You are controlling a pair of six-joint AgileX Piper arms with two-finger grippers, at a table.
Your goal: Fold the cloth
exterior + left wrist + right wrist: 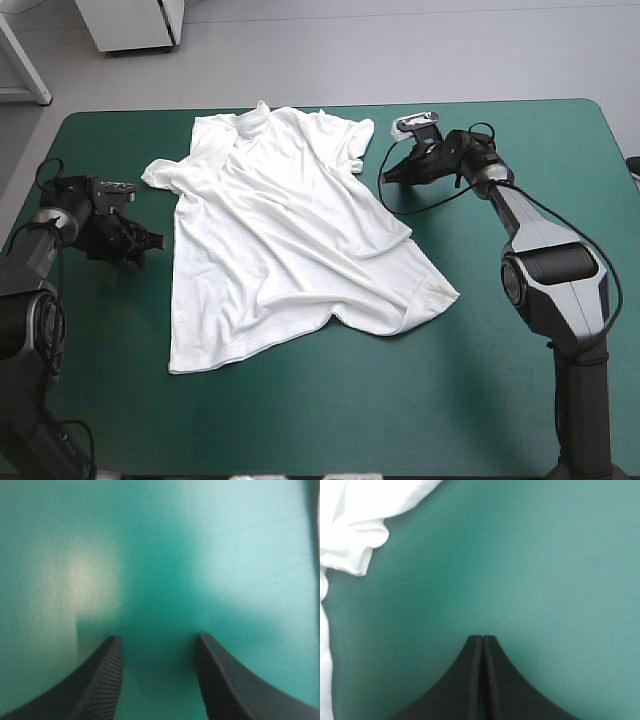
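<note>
The T-shirt (290,230) lies spread open between the two claws, collar toward the far edge. Its body is skewed and crossed by ridges, and one hem corner (437,294) juts out on the right claw's side. It is flat enough to fold but not neat, so I judge the step in hand to be the first pair of grasps.

The left claw (157,642) is released. Its black fingers stand apart with only bare teal-green cover between and ahead of them. In the high view it sits just beside the shirt's side edge, below the sleeve (163,174), and is not touching cloth.

The right claw (482,638) is clenched on nothing, its fingers meeting in a point. The bunched sleeve (355,540) lies ahead of it and off to one side, clearly apart.

To do this well, the right claw should open before it advances, or it will only push the sleeve into a deeper bunch. Each claw should come in low along the surface (500,390) and pinch both layers at an edge, not on a ridge. Matching heights on the two sides should keep the fold line straight, and a light outward pull before lifting would take out the slack.
</note>
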